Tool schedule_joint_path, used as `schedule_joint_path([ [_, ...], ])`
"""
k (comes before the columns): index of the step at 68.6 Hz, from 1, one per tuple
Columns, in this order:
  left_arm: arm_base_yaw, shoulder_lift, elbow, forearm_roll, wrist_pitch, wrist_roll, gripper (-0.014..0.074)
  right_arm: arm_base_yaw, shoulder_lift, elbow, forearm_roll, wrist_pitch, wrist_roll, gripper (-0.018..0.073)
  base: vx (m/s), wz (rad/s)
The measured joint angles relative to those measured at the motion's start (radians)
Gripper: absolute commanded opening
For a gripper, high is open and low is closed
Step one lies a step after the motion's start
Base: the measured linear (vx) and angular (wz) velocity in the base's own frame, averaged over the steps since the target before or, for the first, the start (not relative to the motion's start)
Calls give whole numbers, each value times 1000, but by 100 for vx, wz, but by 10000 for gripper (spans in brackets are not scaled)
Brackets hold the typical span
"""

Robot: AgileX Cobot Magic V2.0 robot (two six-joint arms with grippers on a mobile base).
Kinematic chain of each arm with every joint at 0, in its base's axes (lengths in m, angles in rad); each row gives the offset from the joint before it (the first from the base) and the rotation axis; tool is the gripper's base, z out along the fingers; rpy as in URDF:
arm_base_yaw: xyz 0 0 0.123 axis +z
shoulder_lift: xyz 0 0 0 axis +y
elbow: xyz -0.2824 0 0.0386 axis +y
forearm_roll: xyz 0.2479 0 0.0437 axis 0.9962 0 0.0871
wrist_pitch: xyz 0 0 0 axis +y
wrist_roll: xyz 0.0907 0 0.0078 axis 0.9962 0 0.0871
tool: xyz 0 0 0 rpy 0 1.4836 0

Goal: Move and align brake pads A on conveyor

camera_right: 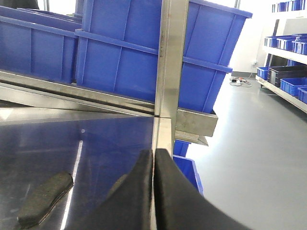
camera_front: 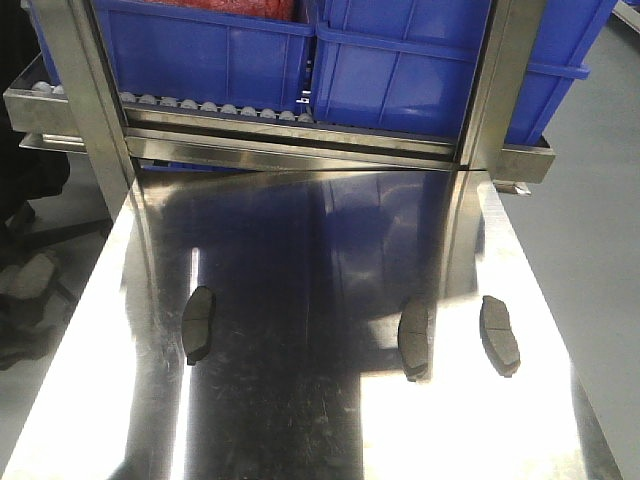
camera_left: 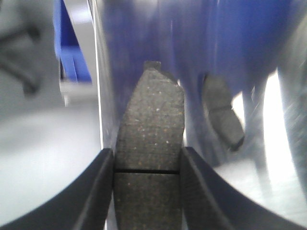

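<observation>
Three brake pads lie on a shiny steel table (camera_front: 300, 420): one at the left (camera_front: 198, 324), one right of the middle (camera_front: 414, 338) and one further right (camera_front: 499, 333). In the left wrist view another dark pad (camera_left: 151, 110) with a thin cross groove sits lengthwise between my left gripper (camera_left: 147, 153) fingers, which press on both its long sides. Beyond it, a pad (camera_left: 223, 117) lies on the table. My right gripper (camera_right: 154, 152) is shut and empty over the table's right edge, with a pad (camera_right: 45, 199) to its left. Only my left gripper shows in the front view. The conveyor is the steel table.
Blue plastic bins (camera_front: 400, 60) stand on a steel roller rack (camera_front: 300, 150) at the table's far end, with upright steel posts (camera_front: 95, 120) at its corners. Grey floor (camera_right: 259, 143) lies off the table's right side, with more blue bins (camera_right: 189, 170) below.
</observation>
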Motion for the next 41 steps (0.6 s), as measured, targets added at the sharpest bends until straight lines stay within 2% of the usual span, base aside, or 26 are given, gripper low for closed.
schedule_joint_path([
  [21,0,-334,128,-1,-15,0,-6,0,0,0,0,0,0,-10,0,0],
  [41,0,-518,190,-1,-19,0,-6,0,0,0,0,0,0,-10,0,0],
])
